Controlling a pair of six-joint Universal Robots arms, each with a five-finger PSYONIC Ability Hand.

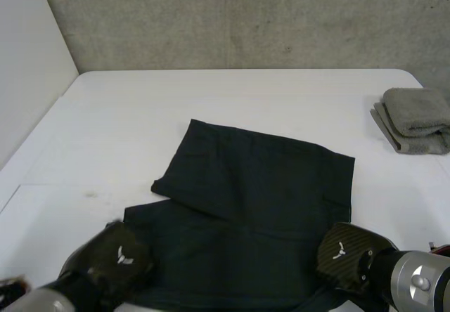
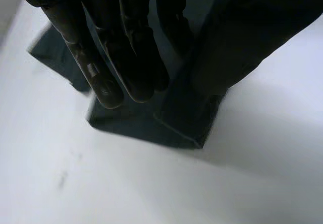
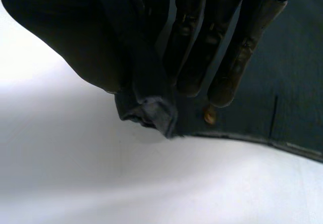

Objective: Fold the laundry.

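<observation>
Though robot hands (image 1: 116, 259) (image 1: 344, 252) at near edge of garment (image 1: 260, 178) — bare table (image 1: 211, 94) beyond

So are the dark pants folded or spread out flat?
Spread out flat: in the head view the two legs of the pants lie side by side.

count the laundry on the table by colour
dark: 1, the garment
grey: 1, the folded towel
total: 2
</observation>
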